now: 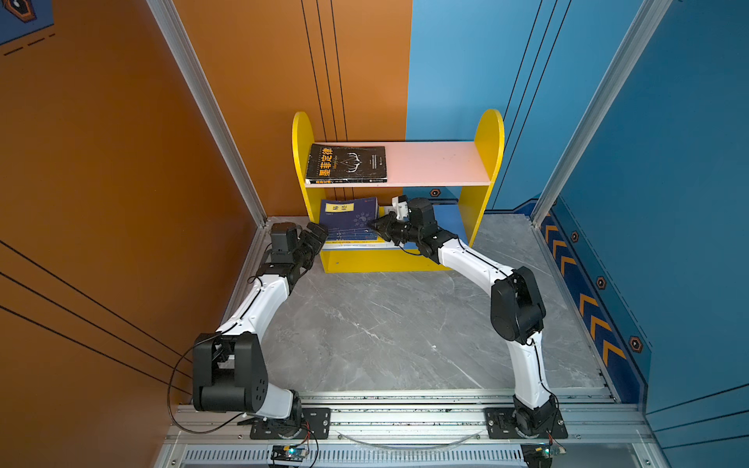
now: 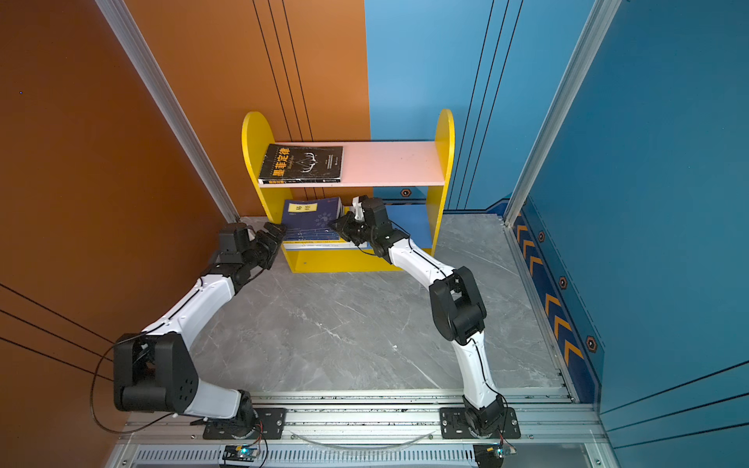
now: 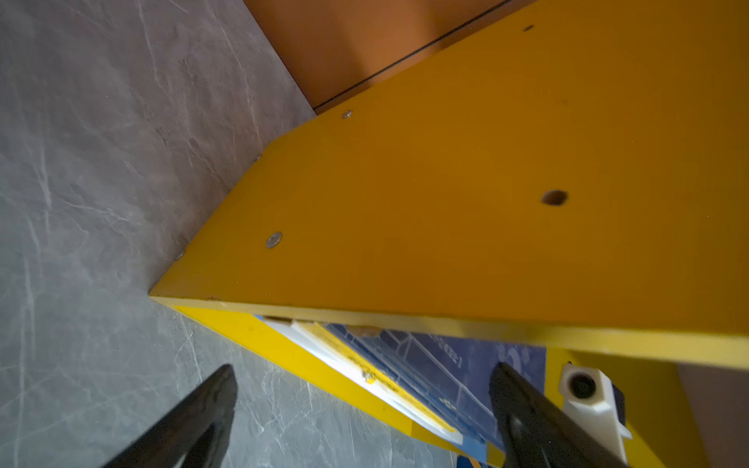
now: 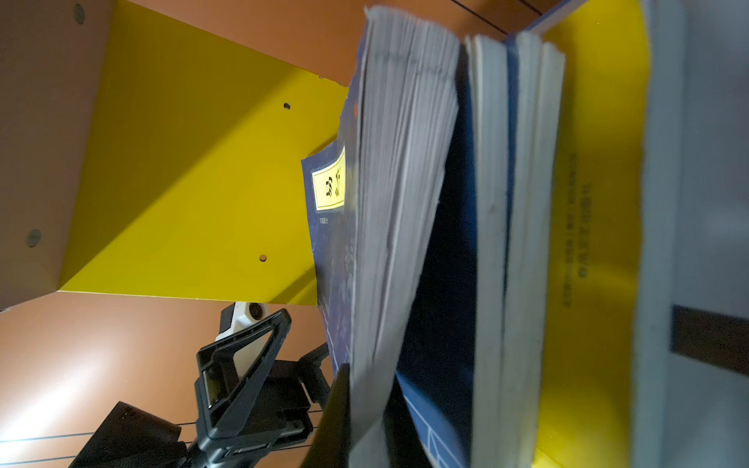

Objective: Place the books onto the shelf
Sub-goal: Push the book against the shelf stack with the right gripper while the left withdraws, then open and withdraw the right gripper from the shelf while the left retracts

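The left claw (image 1: 319,234) stands wide open beside the front edge of the yellow round-topped side panel of the small two-tier shelf (image 1: 302,133), well above the grey marbled desk (image 1: 385,324). A black paperback with orange characters (image 1: 346,162) lies flat at the left end of the pink upper board (image 1: 437,162). Below it, a stack of navy paperbacks (image 1: 348,221) with yellow labels lies on the blue lower board (image 1: 450,219). The right claw (image 1: 375,223) is clamped on the page edge of the top navy paperback (image 4: 389,162), which tilts up off the rest.
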`<state>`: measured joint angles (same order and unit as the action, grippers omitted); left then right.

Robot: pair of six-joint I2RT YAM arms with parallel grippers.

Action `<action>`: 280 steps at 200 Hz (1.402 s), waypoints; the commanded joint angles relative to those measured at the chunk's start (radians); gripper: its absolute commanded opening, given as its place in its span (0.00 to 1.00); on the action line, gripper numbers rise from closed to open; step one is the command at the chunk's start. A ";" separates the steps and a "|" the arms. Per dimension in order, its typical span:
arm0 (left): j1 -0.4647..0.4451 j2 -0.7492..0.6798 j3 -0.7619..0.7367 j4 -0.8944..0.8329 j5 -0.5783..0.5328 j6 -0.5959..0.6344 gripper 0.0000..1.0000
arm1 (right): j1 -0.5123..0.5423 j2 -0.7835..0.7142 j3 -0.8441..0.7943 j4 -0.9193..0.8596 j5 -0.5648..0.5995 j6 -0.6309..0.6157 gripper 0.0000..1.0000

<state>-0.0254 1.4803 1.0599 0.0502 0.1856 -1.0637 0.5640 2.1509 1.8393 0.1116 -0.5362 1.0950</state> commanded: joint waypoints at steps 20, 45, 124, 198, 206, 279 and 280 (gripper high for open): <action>-0.037 0.053 -0.016 0.029 -0.165 -0.025 0.98 | 0.018 0.009 0.023 -0.052 0.057 -0.050 0.10; -0.038 0.059 -0.023 0.021 -0.184 -0.041 0.98 | 0.018 0.000 0.027 -0.085 0.091 -0.072 0.24; -0.051 0.075 -0.024 0.058 -0.149 -0.086 0.98 | -0.012 -0.064 0.114 -0.347 0.225 -0.287 0.54; -0.080 -0.081 -0.153 0.343 -0.008 0.028 0.98 | -0.036 -0.314 -0.106 -0.498 0.374 -0.496 0.92; -0.086 -0.120 -0.166 0.341 0.002 0.059 0.98 | -0.037 -0.350 -0.152 -0.491 0.387 -0.501 0.99; -0.095 -0.435 -0.252 -0.169 0.067 0.360 0.98 | -0.026 -0.691 -0.579 -0.532 0.732 -0.497 1.00; -0.096 -0.440 -0.254 -0.178 0.057 0.369 0.98 | -0.026 -0.697 -0.585 -0.535 0.746 -0.495 1.00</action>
<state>-0.1200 1.1004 0.8715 0.1390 0.2398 -0.8722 0.5335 1.5688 1.3697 -0.3653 -0.0326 0.6048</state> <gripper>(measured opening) 0.979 0.999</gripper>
